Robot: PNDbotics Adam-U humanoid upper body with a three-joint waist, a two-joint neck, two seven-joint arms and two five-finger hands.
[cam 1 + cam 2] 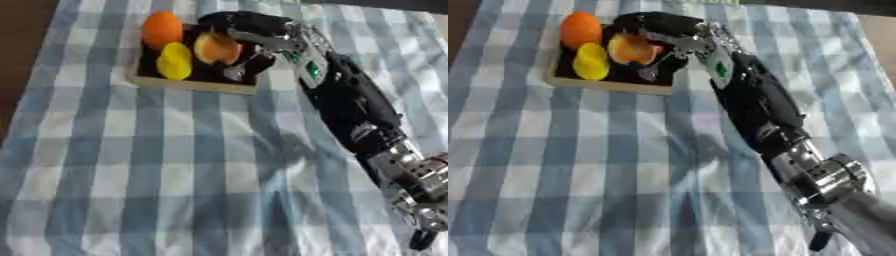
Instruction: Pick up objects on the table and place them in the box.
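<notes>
- Box (pixel 194 85): sits at the far side of the checked cloth (pixel 175 175); it holds an orange fruit (pixel 162 29) and a yellow fruit (pixel 175 61), side by side.
- Right hand (pixel 249 30): reaches over the box, fingers opened to release a third, orange-yellow fruit (pixel 216 48), which is within the box walls.
- Left hand: not visible in either view.
- Cloth outside the box: no further objects show.
- Judgement: task near completion; withdrawing the right hand appears to be the remaining step.

A shallow dark-lined box (pixel 197 85) with a pale rim is set at the far side of the checked cloth. An orange (pixel 162 28), a yellow fruit (pixel 175 61) and an orange-yellow fruit (pixel 216 48) are held inside it.
</notes>
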